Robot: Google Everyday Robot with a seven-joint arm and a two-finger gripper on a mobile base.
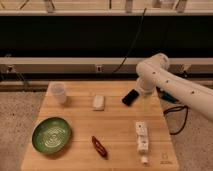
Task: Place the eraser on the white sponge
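The eraser [131,97] is a small flat black block lying tilted on the wooden table [117,130], at the back right. The white sponge [99,102] is a small whitish pad lying to its left, apart from it. My white arm comes in from the right and bends down over the table's right side. The gripper [144,100] hangs just right of the eraser, well above the table.
A translucent white cup [59,92] stands at the back left. A green bowl [51,135] sits at the front left. A dark red elongated object [99,146] lies front centre. A white segmented block [142,137] lies front right. Cables hang behind the table.
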